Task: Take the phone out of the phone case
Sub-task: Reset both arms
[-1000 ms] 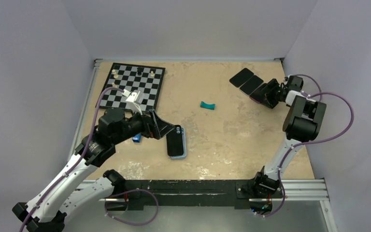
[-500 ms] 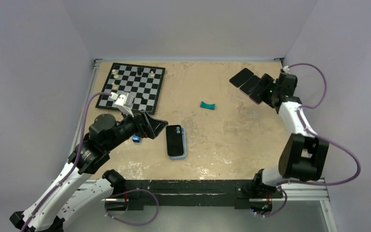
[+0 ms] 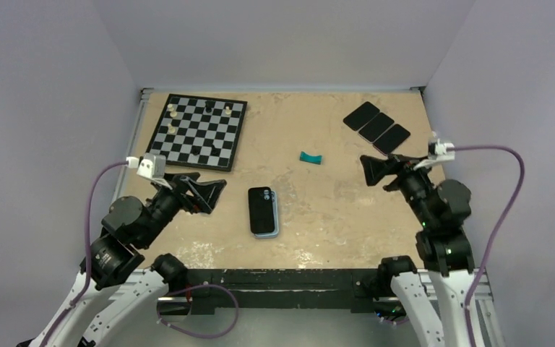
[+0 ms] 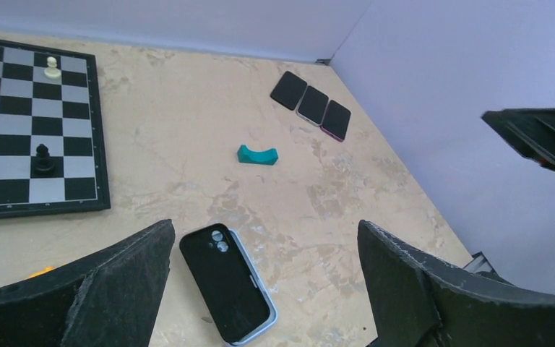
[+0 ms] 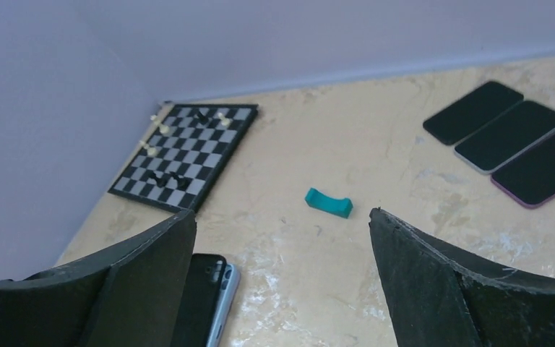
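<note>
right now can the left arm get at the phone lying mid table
Probably yes. The left arm hangs just left of the phone, jaws wide open and pointing toward it, and only bare table shows between them.

The phone (image 3: 261, 210) shows black, its phone case (image 3: 277, 218) pale blue; the chessboard (image 3: 199, 132) at the far left corner is black-and-white checks; the block (image 3: 309, 157) is teal; the table (image 3: 332, 202) is mottled beige.

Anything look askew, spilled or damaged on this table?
Only the cased phone: a pale blue edge shows along one side and one end of its black back, so the parts look offset. Nothing spilled.
</note>
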Controlling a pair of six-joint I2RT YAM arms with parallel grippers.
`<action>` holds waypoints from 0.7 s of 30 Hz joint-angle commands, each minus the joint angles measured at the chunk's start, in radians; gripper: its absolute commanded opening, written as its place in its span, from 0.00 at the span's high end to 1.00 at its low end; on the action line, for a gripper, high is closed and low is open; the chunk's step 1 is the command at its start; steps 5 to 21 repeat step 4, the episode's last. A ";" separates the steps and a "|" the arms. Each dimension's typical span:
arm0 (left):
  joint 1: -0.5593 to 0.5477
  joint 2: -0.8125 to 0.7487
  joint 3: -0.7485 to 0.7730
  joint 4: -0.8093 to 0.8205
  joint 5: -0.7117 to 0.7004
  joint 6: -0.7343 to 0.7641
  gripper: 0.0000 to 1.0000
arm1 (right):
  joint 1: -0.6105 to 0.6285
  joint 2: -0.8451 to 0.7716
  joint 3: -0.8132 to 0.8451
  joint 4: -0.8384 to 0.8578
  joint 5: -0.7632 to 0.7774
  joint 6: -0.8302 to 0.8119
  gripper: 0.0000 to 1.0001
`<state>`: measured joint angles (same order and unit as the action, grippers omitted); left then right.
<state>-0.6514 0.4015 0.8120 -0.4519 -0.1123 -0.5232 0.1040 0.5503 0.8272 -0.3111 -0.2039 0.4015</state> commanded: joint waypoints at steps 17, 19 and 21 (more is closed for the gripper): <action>-0.001 -0.019 0.020 -0.004 -0.059 0.057 0.00 | 0.000 -0.216 0.003 -0.078 0.030 -0.032 0.05; -0.001 -0.019 0.020 -0.004 -0.059 0.057 0.00 | 0.000 -0.216 0.003 -0.078 0.030 -0.032 0.05; -0.001 -0.019 0.020 -0.004 -0.059 0.057 0.00 | 0.000 -0.216 0.003 -0.078 0.030 -0.032 0.05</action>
